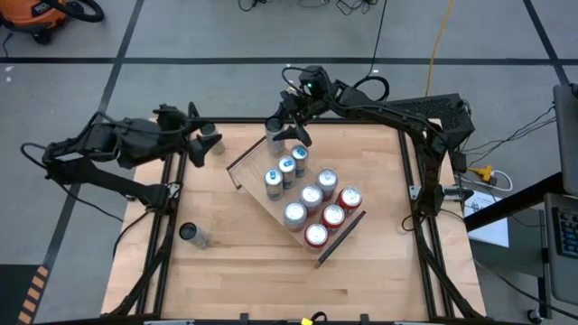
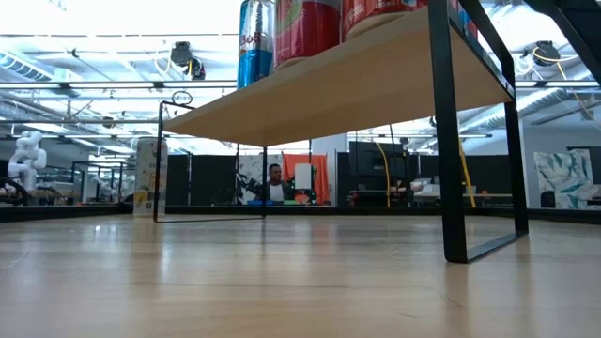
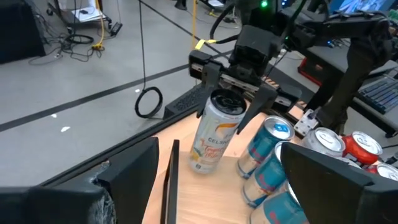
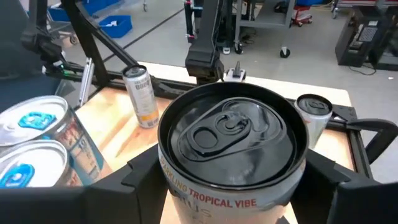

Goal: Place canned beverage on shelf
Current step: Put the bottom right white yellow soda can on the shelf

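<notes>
1. Grey workshop floor surrounds the wooden table (image 1: 226, 271), which has a black frame; beyond it I see cables, benches and a seated person far off in the low view.

2. On the table stands the shelf (image 1: 262, 200), a light board with black end rails, set diagonally. Nine cans stand on it in rows: slim blue-topped ones toward its far end, red ones toward its near end.

3. My right gripper (image 3: 233, 93) is at the shelf's far corner, jaws closed round the white can (image 3: 214, 134) just under its rim. That can is upright, its base at or just above the board beside the blue cans (image 3: 267, 149); I cannot tell whether it touches.

4. My left gripper (image 1: 200, 143) waits over the table's far left edge, fingers spread, holding nothing. Another can (image 1: 189, 234) stands near the table's left edge, well apart from the shelf.

5. Handling judgement: a thin-walled aluminium can, smooth and slippery, likely heavy if full. It dents under hard squeeze, so grip the upper wall, where the rim stiffens it, with moderate force.

6. Risk: the can could knock the neighbouring blue can; it should be kept upright until release.
</notes>
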Tool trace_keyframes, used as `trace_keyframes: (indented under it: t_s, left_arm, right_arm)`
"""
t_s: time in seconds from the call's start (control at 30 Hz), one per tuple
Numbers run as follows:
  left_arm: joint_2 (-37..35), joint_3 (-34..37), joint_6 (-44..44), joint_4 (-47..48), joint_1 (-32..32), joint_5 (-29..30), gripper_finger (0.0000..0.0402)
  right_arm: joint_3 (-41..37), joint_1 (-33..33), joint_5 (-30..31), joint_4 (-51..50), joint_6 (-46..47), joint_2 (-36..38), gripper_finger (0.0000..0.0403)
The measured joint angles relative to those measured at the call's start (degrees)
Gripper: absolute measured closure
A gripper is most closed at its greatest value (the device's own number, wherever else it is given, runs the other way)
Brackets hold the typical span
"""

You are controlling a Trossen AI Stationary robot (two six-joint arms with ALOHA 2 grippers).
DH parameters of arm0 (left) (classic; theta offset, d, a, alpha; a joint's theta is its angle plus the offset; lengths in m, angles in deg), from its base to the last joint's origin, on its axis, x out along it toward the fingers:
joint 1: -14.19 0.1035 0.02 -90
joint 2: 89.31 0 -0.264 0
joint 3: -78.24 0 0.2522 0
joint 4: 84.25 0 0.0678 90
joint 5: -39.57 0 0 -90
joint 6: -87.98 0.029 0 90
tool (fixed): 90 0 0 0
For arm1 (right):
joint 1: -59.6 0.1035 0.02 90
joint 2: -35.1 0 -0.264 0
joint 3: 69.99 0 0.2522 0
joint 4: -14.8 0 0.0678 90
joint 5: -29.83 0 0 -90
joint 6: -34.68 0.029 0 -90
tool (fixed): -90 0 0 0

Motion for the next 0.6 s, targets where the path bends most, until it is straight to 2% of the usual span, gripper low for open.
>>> trace_keyframes:
  t_s: [0.47, 0.6]
  left_arm:
    - [0.04, 0.00, -0.08, 0.06, 2.54, -0.44, 0.0066]
    - [0.04, 0.00, 0.14, 0.04, 2.91, -0.46, 0.0066]
  right_arm:
    - [0.00, 0.11, 1.81, -1.50, 5.24, 0.09, 0.0167]
    - [0.00, 0.24, 1.68, -1.10, 3.46, 0.09, 0.0167]
